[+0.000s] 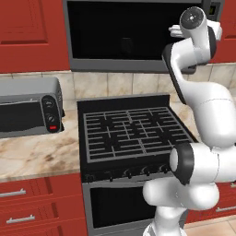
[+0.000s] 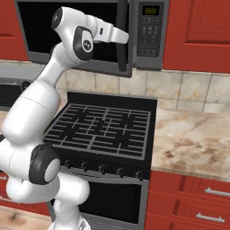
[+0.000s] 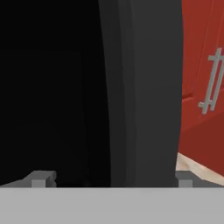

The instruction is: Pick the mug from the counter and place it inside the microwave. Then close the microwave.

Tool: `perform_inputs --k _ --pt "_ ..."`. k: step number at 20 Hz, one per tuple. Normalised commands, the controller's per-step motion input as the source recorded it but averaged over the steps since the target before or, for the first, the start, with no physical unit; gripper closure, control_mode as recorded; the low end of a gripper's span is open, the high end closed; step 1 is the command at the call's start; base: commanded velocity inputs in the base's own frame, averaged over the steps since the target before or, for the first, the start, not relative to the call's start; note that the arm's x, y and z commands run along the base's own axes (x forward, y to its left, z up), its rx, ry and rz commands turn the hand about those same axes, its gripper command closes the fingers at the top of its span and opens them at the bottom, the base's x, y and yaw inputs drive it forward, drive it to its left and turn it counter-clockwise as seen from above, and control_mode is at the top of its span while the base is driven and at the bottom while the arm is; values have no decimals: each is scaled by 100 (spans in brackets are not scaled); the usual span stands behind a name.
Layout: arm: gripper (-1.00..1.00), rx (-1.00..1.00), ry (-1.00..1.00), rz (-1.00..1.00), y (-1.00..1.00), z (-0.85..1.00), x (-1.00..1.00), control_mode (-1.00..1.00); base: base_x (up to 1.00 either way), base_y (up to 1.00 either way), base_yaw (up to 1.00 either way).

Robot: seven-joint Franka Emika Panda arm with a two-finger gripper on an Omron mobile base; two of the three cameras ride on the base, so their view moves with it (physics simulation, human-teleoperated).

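- Your gripper [image 3: 111, 179] sits up at the microwave [image 2: 148, 31] — jaws wide apart, holding nothing.
- Its door's edge [image 3: 144, 96] stands between them.

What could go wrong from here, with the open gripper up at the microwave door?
1. The gripper is open right at the microwave door's handle edge; pushing off-centre, a fingertip could slide off or catch on the handle.
2. The door looks nearly shut in the left base view; a weak push may leave it ajar.
3. The mug cannot be seen through the dark glass, so whether it sits clear of the door cannot be confirmed.
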Motion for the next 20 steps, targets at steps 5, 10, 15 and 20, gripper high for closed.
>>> perform_inputs --k 5,10,15,20 --pt "-100 0 0 0 -2 0 42 -100 0 0 0" --pt "-100 0 0 0 -2 0 43 -100 0 0 0" --pt "-100 0 0 0 -3 0 37 -100 0 0 0" --pt "-100 0 0 0 -2 0 40 -100 0 0 0"
